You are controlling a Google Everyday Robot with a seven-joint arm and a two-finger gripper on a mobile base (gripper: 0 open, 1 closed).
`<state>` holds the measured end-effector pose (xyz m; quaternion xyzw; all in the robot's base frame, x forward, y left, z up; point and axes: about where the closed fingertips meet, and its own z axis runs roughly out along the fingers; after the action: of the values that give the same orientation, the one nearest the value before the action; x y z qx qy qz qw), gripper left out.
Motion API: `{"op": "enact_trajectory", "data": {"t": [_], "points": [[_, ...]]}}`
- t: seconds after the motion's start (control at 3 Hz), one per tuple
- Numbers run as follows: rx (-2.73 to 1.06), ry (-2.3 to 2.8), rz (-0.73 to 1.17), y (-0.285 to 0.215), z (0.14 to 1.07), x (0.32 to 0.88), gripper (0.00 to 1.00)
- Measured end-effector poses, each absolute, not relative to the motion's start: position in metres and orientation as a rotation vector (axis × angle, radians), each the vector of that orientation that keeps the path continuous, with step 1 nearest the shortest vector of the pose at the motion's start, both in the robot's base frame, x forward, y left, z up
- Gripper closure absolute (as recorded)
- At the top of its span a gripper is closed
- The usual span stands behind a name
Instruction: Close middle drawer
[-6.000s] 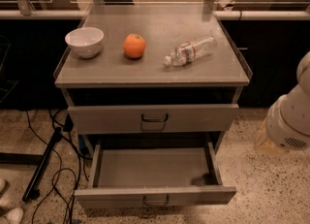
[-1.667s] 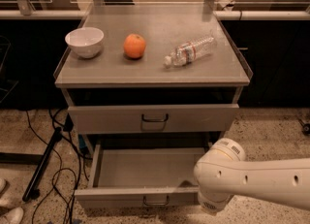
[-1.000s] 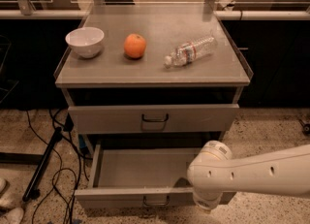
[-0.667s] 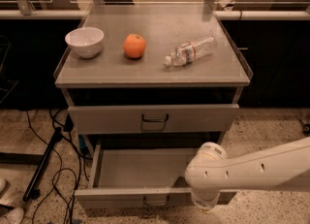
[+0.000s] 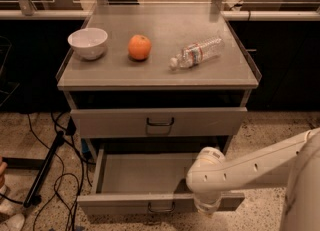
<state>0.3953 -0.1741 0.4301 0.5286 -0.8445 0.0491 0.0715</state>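
End effector (image 5: 207, 208) low at near edge, by front of middle drawer (image 5: 125, 204), right of its handle (image 5: 161, 207); open or clenched, can't tell. Drawer is pulled out twd near. Step, I'd say: lining up the push. Next move needs a steady, square shove twd far, under upper drawer (image 5: 110, 122).

Single high front view, angled down at cabinet (image 5: 160, 72), jaws low right foreground.

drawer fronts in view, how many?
2. The upper drawer front sits under the cabinet top; the middle drawer below it is pulled open, with the pincer at its front, right of its handle. A lower one may be hidden.
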Motion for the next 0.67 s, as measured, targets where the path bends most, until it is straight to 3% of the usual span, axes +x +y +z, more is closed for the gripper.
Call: {"op": "enact_trajectory", "data": {"t": [0.67], "points": [[1.58, -2.523, 0.199, -0.168, 0.41, 0.42, 1.0]]}}
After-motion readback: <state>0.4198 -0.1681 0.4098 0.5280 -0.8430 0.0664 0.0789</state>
